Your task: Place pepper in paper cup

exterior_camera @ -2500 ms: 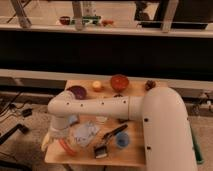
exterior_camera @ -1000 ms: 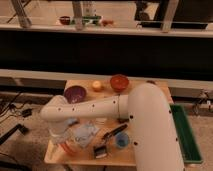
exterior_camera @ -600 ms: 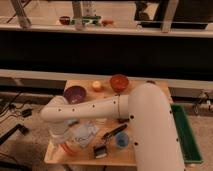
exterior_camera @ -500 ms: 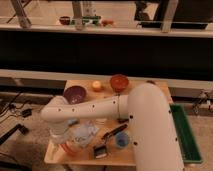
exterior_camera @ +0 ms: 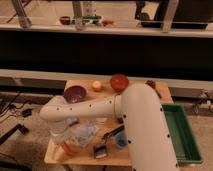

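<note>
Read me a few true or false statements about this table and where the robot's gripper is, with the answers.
1. The purple bowl sits on the wooden table. True.
2. The gripper hangs over the green bin. False: it is low over the table's near corner, on the side away from the bin.
3. The yellow fruit lies between the purple bowl and the orange bowl. True.
4. The blue cup stands inside the purple bowl. False: it stands on the table, near the front.

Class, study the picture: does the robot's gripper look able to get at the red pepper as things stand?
Probably yes. The gripper hangs low over the front left corner of the table, right beside the pepper, with nothing visible between them, though the wrist hides part of that spot.
</note>
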`<state>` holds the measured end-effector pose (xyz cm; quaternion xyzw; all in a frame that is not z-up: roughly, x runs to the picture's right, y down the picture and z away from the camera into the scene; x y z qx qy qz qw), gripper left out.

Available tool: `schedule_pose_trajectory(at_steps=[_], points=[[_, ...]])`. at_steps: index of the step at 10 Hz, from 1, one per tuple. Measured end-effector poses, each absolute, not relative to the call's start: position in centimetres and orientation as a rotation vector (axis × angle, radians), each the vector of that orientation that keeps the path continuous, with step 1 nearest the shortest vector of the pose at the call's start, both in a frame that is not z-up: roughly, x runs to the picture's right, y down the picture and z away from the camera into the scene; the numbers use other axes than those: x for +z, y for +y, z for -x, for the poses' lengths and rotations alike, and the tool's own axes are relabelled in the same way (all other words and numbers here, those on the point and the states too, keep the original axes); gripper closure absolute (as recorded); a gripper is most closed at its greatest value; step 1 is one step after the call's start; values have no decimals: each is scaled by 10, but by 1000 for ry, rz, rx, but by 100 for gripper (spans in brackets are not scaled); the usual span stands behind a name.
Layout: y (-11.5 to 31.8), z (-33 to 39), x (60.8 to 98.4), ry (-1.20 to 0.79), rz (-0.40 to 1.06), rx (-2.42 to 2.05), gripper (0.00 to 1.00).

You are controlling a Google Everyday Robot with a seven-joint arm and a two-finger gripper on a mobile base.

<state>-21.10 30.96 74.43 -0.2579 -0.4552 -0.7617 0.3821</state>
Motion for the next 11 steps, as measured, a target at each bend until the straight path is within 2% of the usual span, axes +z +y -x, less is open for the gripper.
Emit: schedule_pose_trajectory(at_steps=[5, 10, 11], points=[[313, 206, 752, -1135, 728, -1956, 20], [315, 207, 750, -1115, 726, -1969, 20], [315, 208, 749, -1112, 721, -1973, 25]])
